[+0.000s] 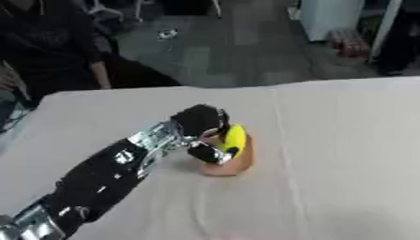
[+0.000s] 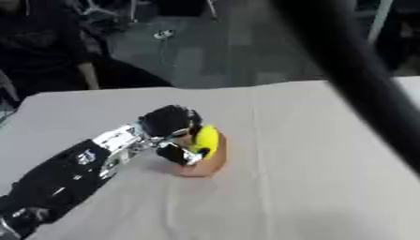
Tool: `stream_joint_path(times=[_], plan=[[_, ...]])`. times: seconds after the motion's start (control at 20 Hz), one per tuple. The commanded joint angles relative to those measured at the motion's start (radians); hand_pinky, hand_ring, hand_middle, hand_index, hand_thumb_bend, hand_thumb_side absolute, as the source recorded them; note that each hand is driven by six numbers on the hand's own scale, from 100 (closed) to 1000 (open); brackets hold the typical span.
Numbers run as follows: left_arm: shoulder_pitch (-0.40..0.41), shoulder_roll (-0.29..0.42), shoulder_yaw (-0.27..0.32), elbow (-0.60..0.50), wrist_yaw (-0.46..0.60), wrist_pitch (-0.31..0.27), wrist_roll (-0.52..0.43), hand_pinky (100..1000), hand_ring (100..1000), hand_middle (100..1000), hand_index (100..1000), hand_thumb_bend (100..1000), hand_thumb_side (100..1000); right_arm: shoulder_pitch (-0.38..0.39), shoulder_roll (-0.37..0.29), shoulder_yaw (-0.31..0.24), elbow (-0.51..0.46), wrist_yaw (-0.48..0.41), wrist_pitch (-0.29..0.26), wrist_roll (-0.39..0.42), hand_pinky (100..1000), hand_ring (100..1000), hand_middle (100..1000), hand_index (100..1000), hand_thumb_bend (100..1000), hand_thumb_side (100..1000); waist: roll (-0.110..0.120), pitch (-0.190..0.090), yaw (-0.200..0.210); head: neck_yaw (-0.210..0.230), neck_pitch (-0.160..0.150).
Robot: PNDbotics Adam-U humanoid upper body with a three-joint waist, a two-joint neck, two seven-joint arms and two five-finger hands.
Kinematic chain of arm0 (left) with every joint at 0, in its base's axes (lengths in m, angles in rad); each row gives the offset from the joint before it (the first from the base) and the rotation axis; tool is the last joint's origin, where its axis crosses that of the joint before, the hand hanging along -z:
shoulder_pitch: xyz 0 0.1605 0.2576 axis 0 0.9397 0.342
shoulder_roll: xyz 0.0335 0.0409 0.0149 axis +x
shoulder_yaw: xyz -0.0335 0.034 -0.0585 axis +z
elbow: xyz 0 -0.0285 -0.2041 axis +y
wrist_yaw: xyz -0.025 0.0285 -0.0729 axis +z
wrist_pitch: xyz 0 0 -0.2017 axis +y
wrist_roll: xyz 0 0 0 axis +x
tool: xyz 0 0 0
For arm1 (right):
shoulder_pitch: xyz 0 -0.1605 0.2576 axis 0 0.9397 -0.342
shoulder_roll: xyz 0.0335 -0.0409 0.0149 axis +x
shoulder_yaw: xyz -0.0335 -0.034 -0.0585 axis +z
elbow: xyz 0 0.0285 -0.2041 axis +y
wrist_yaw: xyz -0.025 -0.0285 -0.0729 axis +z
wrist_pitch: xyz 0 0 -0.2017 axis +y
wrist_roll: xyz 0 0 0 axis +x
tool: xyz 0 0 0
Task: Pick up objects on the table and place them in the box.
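Nearest to where I stand, the left arm (image 1: 90,183) comes in from about seven o'clock, black with silver joints, and runs up across the pale cloth of the desk (image 1: 344,154) toward its middle. At its end the left robot hand (image 1: 205,133) has its fingers at a small yellow object (image 1: 236,152), which is held at an open orange-brown box on the desk near the centre of the view. From the palm, the object lies at roughly four o'clock, pressed against the fingers with no gap that I can see. Its base looks to be off the cloth, so I would judge it grasped and already lifted. The object stands more or less upright, long axis tipped slightly toward one o'clock.

The box shows under the hand in either view, so I can say which way the carry must go. The right robot hand is out of sight; only a dark blurred bar (image 2: 361,89), perhaps part of the right arm, crosses the right eye view from twelve down to four o'clock.

Room for moving is generous: bare cloth lies all round the box, with the far edge of the desk at twelve o'clock nearer and the left edge well apart at nine.
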Motion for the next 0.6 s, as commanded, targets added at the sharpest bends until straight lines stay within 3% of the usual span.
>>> stream_joint_path(times=[0.05, 0.2, 0.4, 0.45, 0.6], plan=[[-0.014, 0.018, 0.002, -0.036, -0.021, 0.018, -0.17, 1000, 1000, 989, 922, 607, 1000, -0.005, -0.03, -0.017, -0.013, -0.022, -0.007, -0.014, 218, 379, 433, 507, 100, 1000, -0.005, -0.011, 0.006, 0.014, -0.002], [0.004, 0.032, 0.005, -0.137, 0.015, 0.045, -0.267, 1000, 1000, 996, 923, 611, 1000, 0.004, -0.029, -0.022, -0.013, -0.022, -0.011, -0.023, 217, 378, 433, 507, 100, 1000, -0.007, -0.012, 0.015, 0.012, 0.002], [0.043, 0.058, 0.032, -0.305, 0.066, 0.114, -0.285, 1000, 1000, 1000, 922, 608, 1000, 0.019, -0.026, -0.023, -0.013, -0.002, -0.014, -0.028, 215, 378, 433, 507, 100, 1000, -0.011, -0.013, 0.031, 0.005, 0.002], [0.051, 0.066, 0.042, -0.348, 0.072, 0.136, -0.284, 1000, 1000, 1000, 921, 567, 1000, 0.023, -0.024, -0.022, -0.013, 0.005, -0.015, -0.029, 214, 379, 433, 507, 100, 1000, -0.012, -0.013, 0.036, 0.003, 0.002], [0.066, 0.096, 0.071, -0.461, 0.047, 0.194, -0.312, 1000, 1000, 996, 909, 607, 1000, 0.038, -0.02, -0.019, -0.013, 0.03, -0.019, -0.035, 212, 379, 433, 507, 100, 1000, -0.015, -0.015, 0.05, -0.002, 0.001]])
